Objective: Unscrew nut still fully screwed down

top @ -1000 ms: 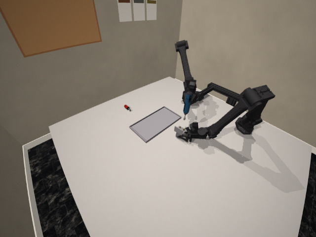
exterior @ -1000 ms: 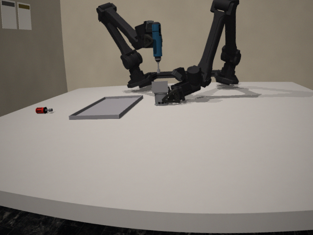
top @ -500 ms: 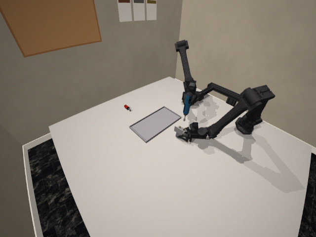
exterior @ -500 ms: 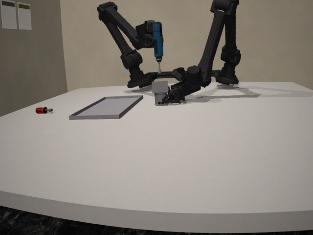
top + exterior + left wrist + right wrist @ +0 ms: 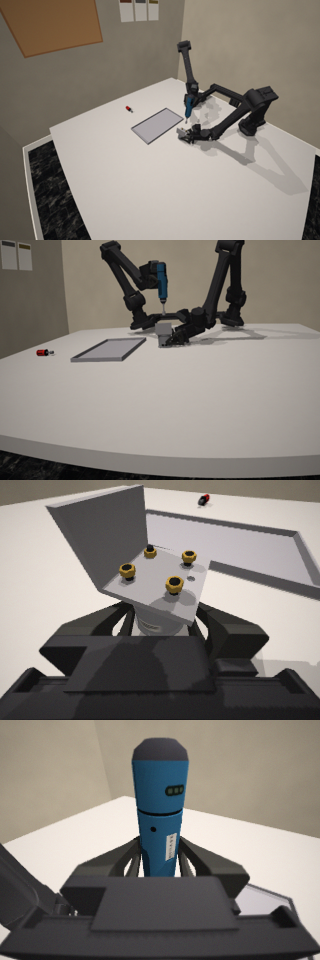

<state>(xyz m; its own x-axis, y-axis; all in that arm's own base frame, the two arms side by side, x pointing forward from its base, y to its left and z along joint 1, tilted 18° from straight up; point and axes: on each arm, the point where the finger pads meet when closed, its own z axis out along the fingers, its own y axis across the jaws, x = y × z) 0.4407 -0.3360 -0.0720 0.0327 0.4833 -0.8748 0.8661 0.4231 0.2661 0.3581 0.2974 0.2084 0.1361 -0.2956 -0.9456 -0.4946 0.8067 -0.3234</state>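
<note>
The joint module (image 5: pixel 179 135) (image 5: pixel 163 339) (image 5: pixel 154 623) stands on the table with its grey L-shaped bracket (image 5: pixel 163 329) (image 5: pixel 110 535) on top. Four yellow nuts sit on the bracket's flat plate; the far nut (image 5: pixel 150 551) sits lowest, with its stud poking out on top. My left gripper (image 5: pixel 187 136) (image 5: pixel 173 339) (image 5: pixel 160 599) lies low on the table, shut on the module's body. My right gripper (image 5: pixel 190 99) (image 5: pixel 152 279) (image 5: pixel 159 840) is shut on the blue nut driver (image 5: pixel 188 106) (image 5: pixel 162 281) (image 5: pixel 161 820). It holds the driver upright, tip down, a little above the module and clear of the nuts.
A shallow grey tray (image 5: pixel 155 126) (image 5: pixel 108 349) (image 5: pixel 250 545) lies flat beside the module. A small red-handled tool (image 5: pixel 128 108) (image 5: pixel 42 352) (image 5: pixel 204 500) lies on the table beyond the tray. Both arm bases stand behind the module.
</note>
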